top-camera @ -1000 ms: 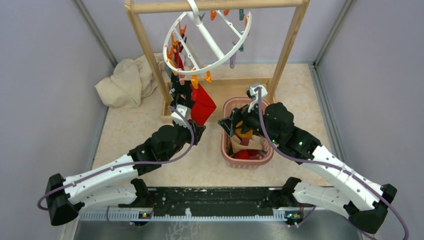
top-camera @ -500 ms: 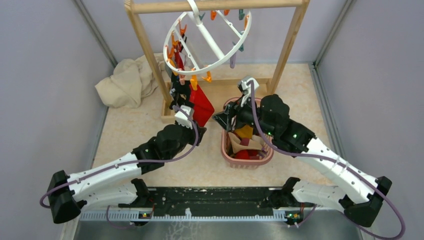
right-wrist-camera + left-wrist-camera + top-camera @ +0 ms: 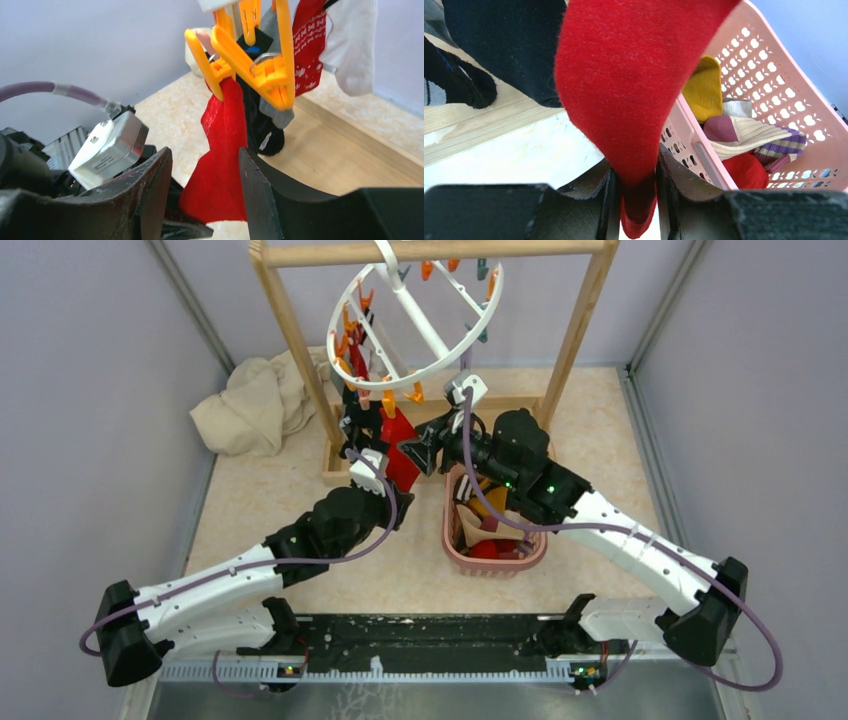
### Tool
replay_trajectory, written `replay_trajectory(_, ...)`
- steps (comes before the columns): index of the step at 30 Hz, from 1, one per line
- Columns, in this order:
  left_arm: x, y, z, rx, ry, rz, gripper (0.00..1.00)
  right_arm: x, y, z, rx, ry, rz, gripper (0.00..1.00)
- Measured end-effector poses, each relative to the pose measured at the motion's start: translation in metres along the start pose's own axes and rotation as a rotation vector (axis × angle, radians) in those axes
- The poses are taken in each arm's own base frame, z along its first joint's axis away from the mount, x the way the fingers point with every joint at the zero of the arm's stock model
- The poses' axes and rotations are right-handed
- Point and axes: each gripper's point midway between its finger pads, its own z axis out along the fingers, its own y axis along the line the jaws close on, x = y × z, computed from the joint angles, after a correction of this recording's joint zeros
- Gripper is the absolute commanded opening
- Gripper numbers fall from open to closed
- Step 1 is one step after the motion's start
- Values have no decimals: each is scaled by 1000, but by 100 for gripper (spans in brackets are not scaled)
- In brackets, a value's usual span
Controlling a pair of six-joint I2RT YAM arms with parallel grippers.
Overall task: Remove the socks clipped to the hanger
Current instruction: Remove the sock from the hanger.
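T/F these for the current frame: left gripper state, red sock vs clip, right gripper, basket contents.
1. The left gripper is shut on the lower end of the red sock. True.
2. The red sock is free of its clip. False: an orange clip grips its top edge.
3. The right gripper holds a sock. False: its jaws stand open near the clip with nothing between them.
4. The pink basket has socks in it. True: a yellow sock and other pieces lie inside.
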Motion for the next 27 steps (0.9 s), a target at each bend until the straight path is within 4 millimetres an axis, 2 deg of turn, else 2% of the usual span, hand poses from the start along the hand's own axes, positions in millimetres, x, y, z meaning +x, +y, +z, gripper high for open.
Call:
replay_trajectory(4,-2,-1,0,2,-5,-2,34,-3,-2,12,-2,-19,-26,50)
replay_trajectory(8,-2,-1,0,2,-5,-2,34,-20,0,21,-13,-71,-44,49)
replay_trajectory(16,-2,-1,0,3,-5,-2,34,-54,6,25,-37,-170,-65,49)
replay_trajectory(23,-7,-1,-3,8,-17,-8,34,-52,7,30,-44,-163,-57,49)
replay_trajectory(27,-11,-2,-6,13,-30,-14,34,-46,9,23,-48,-151,-38,47)
